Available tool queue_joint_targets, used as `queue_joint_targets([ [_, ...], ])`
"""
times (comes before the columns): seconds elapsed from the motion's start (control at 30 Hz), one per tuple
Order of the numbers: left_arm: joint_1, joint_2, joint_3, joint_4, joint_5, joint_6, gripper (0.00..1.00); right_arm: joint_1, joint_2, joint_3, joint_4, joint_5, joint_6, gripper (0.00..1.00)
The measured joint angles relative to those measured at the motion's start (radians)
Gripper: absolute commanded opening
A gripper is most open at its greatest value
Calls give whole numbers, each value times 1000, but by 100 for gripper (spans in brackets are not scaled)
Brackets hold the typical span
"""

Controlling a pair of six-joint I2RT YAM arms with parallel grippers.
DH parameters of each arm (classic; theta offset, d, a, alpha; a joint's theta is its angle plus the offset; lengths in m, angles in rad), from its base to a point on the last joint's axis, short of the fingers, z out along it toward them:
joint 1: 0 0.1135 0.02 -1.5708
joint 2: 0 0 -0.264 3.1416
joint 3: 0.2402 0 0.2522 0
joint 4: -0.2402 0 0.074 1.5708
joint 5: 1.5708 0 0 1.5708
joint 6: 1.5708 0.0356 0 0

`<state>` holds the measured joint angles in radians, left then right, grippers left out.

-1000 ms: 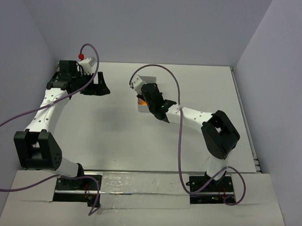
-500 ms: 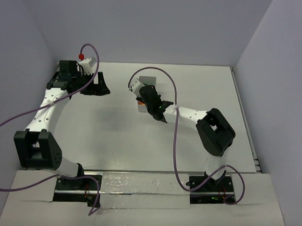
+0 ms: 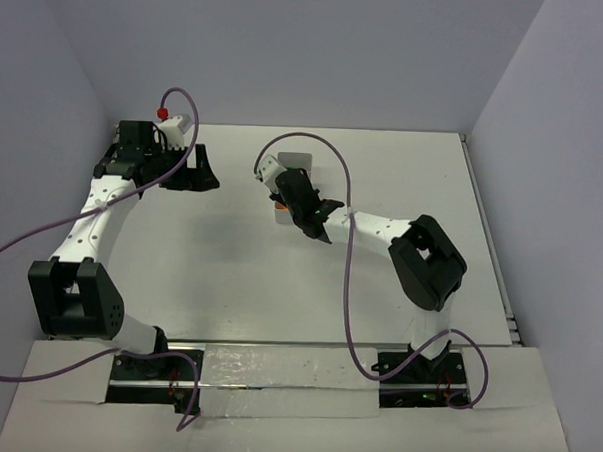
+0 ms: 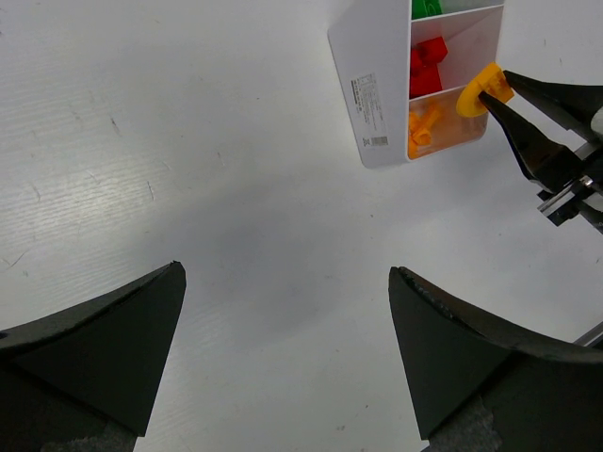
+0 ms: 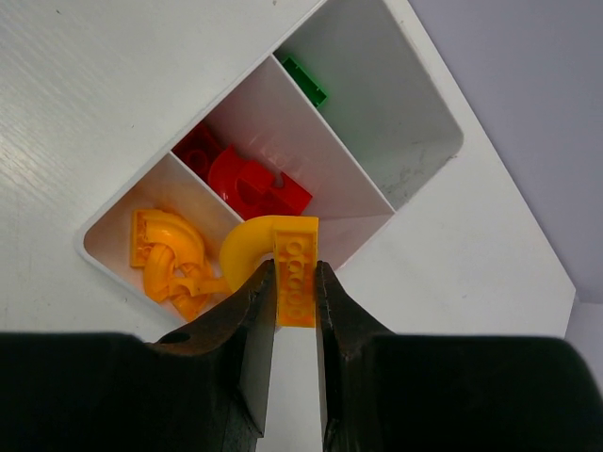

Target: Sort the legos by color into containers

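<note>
The containers are one white tray [image 5: 426, 141] with three compartments in a row. One end compartment holds a green lego [image 5: 306, 81], the middle one red legos [image 5: 247, 179], and the other end orange legos [image 5: 170, 259]. My right gripper [image 5: 294, 270] is shut on a curved orange lego [image 5: 281, 247], held just above the tray's orange end by the divider to the red compartment. The left wrist view shows the same tray [image 4: 369, 87] and the held orange piece [image 4: 480, 92]. My left gripper [image 4: 287, 273] is open over bare table, far to the tray's left [image 3: 199, 171].
Purple cables [image 3: 330, 137] loop over both arms. The enclosure walls close in the table at the back and sides. The table's right edge [image 3: 486, 234] has a raised rim.
The right arm has come down slightly over the tray, still holding the orange piece. The left arm has not moved.
</note>
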<state>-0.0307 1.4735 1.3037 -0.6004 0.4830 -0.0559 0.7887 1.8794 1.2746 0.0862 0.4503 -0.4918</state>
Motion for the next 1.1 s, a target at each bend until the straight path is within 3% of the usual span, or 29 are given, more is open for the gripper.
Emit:
queue_joint_targets([
  [0.23,0,2,0,0,0,0,99,0,9,4,-21,-8,4,19],
  [0.5,0,2,0,0,0,0,99,1,9,4,-30,-13,4,41],
  [0.93,0,2,0,0,0,1,99,1,9,29,-74,-35,14,44],
  [1.03,0,2,0,0,0,1,99,1,4,56,-125,-61,42,51],
  [1.1,0,2,0,0,0,1,99,1,-19,70,-171,-86,69,62],
])
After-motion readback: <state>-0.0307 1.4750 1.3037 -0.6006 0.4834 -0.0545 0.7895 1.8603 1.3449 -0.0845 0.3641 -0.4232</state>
